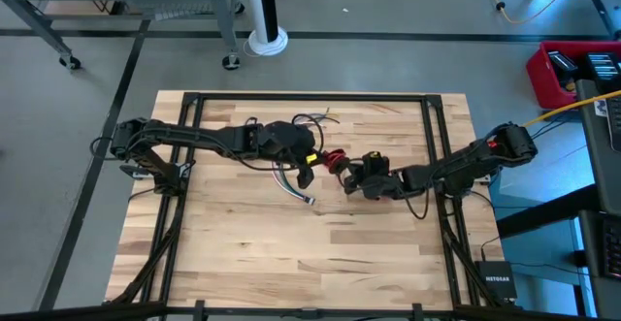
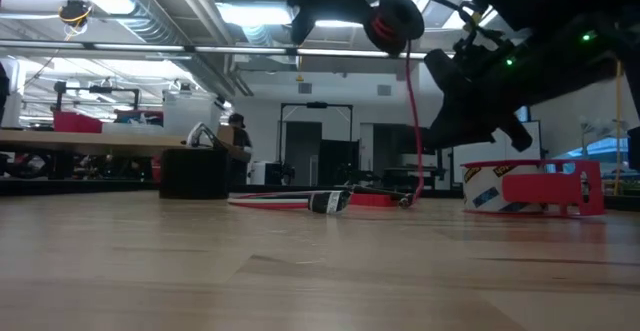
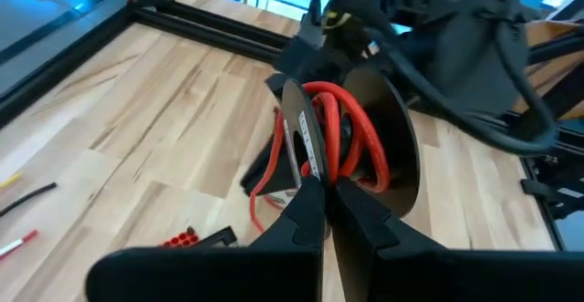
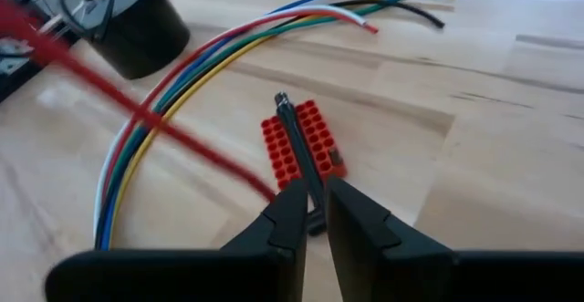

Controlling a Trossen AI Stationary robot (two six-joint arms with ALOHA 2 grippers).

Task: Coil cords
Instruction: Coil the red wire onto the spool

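I see the red cord (image 3: 342,138) coiled in several loops around a black spool (image 3: 388,147), held up off the table mid-workspace. The multicolour wire bundle (image 4: 182,83) lies flat on the wood, curved, ends splayed.

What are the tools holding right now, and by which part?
A black reel of red cord, off the table: the left tool, shut, grips one disc's edge, and the right tool is not on the reel.
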